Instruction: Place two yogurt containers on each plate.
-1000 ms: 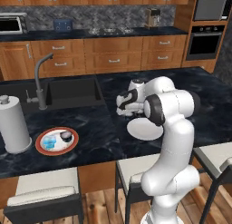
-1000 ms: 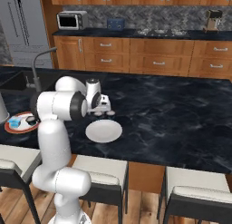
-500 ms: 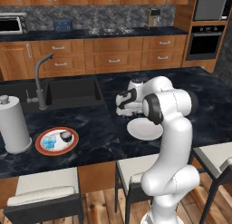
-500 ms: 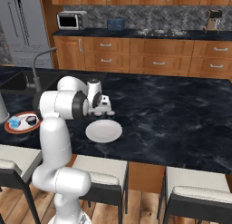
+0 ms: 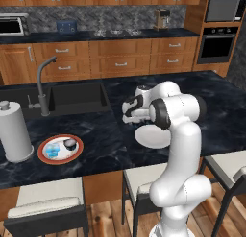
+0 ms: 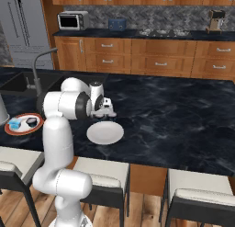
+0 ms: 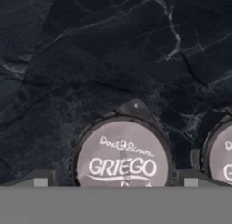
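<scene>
Claw (image 7: 115, 182) straddles yogurt cup (image 7: 122, 153), seemingly not yet closed.

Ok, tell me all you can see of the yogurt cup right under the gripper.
The yogurt cup stands upright on the dark marbled counter, seen from above. Its round grey foil-like lid has a dark rim, a small pull tab at the far edge and white lettering reading "GRIEGO". The gripper has a fingertip on either side of it; whether they touch it cannot be told. A second, similar cup stands apart beside it.

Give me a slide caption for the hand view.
Fingers flank a Griego yogurt cup on the black marble counter; a second cup sits alongside.
</scene>
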You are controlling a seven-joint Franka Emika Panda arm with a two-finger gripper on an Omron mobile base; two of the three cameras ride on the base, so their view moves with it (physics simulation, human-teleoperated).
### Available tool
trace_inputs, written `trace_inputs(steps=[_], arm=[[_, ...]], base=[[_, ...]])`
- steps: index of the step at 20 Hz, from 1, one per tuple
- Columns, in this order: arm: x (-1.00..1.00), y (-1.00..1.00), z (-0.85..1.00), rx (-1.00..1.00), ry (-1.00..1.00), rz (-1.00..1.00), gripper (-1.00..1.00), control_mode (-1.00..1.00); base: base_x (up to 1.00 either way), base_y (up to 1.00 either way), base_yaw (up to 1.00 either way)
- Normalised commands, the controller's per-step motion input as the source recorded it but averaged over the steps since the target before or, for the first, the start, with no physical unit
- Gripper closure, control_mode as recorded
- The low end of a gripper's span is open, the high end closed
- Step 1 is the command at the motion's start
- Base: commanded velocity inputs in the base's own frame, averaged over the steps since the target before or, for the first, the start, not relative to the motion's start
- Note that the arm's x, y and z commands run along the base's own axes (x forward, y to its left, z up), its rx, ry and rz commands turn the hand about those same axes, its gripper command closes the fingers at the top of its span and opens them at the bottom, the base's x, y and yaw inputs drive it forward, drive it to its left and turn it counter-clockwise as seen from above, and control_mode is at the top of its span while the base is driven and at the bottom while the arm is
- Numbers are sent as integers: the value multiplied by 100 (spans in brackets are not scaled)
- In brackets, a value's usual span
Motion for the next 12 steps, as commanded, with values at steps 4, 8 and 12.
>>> trace_inputs(steps=[4,8,12], arm=[[36,1,-5,0,0,0,-100,-100],[6,0,-16,0,8,0,-100,-100],[0,0,-24,0,12,0,-100,-100]], base=[[0,0,0],[0,0,0],[0,0,0]])
